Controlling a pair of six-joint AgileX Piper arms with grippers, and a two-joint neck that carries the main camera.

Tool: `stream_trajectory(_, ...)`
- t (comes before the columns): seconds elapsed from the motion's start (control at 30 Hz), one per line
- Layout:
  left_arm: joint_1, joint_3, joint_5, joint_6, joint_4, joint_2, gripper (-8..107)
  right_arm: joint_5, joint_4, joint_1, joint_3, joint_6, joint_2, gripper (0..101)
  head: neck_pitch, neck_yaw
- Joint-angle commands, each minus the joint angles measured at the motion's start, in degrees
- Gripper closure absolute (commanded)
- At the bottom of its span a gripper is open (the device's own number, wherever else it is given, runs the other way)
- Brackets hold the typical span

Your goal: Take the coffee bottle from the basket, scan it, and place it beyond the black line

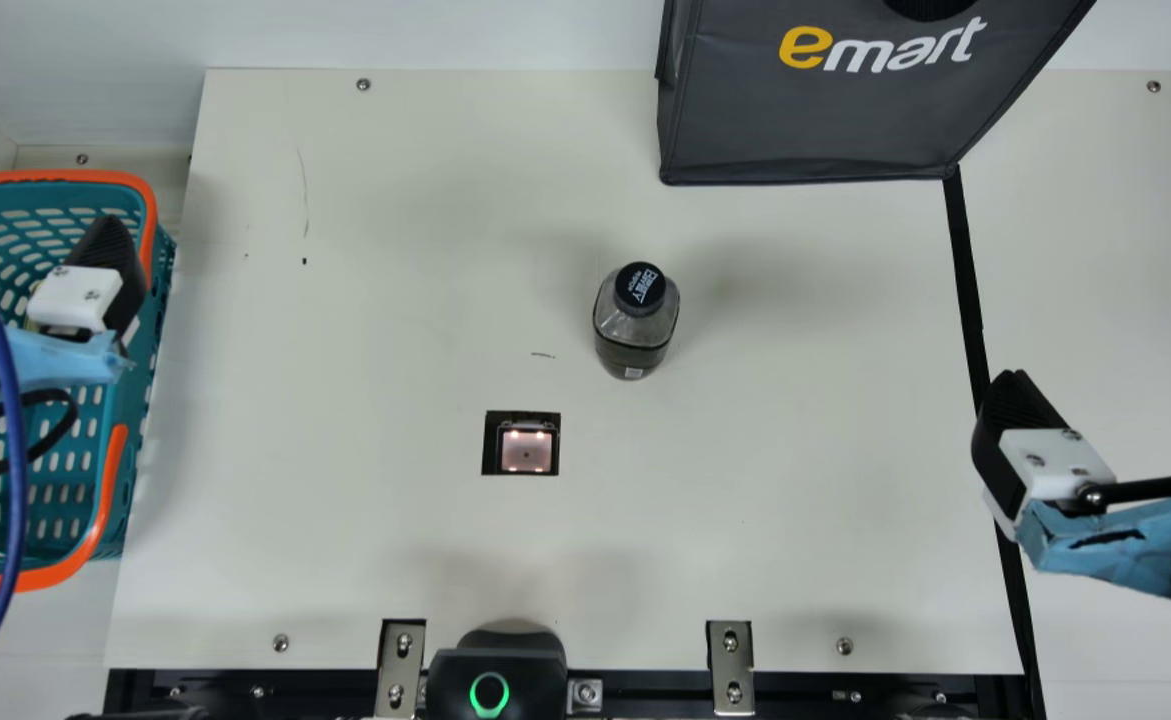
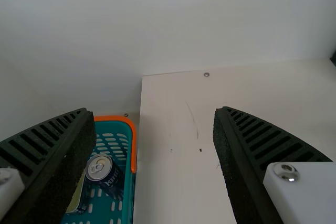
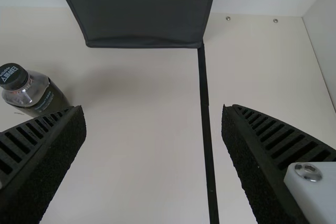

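And the coffee bottle [image 1: 637, 325] stands upright on the table [image 1: 365, 360], outside both sets of jaws, well apart from each; left gripper [image 1: 33, 222] gapes wide over the basket [image 1: 151, 215]; right gripper [image 1: 1110, 378], wide too, hovers by the black line [image 1: 967, 270].

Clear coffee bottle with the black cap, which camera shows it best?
The main view: the bottle stands whole there on the cream table, with nothing in front of it. The right wrist view shows its cap and shoulders near the edge, its base partly behind a black ribbed finger of the right end effector.
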Motion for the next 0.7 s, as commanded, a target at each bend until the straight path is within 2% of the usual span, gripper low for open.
stream_trajectory(0.0,0.0,0.0,0.0,0.0,0.0,0.0,9,0.0,0.0,0.0,0.0,0.0,0.0,10,-1.5,0.1)
stream_trajectory(0.67,0.0,0.0,0.0,0.0,0.0,0.0,9,-0.1,0.0,0.3,-0.3,0.1,0.3,10,-1.5,0.1)
